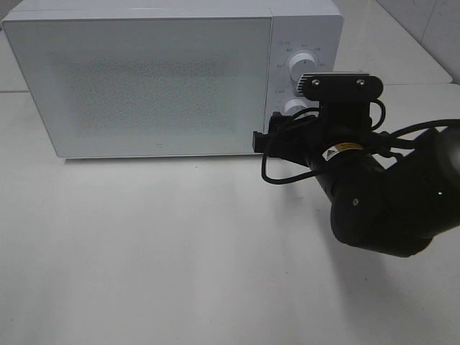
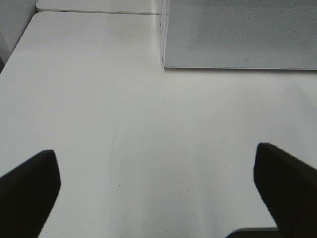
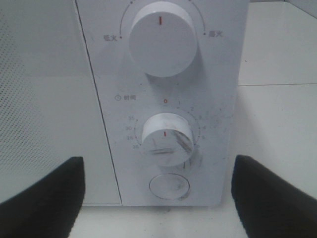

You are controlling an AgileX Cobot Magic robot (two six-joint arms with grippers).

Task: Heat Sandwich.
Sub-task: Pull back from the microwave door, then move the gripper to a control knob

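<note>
Found the left gripper (image 2: 154, 166) hanging over the bare table (image 2: 99, 99), off the near left corner of the microwave (image 2: 237, 34), with jaws spread wide and nothing between them. Saw the door (image 1: 136, 79) shut and frosted. Saw no sandwich in any view, so could not tell whether it lay inside. Found the right gripper (image 3: 157, 163) facing the control panel at the microwave's right end, with jaws apart and empty, lined up with the timer knob (image 3: 166, 139), apparently short of touching it, the power knob (image 3: 161, 38) or the round button (image 3: 169, 186). Judged the sandwich light, soft and easily crushed, with filling apt to slide. Best lifted level from beneath, not pinched at the bread.
</note>
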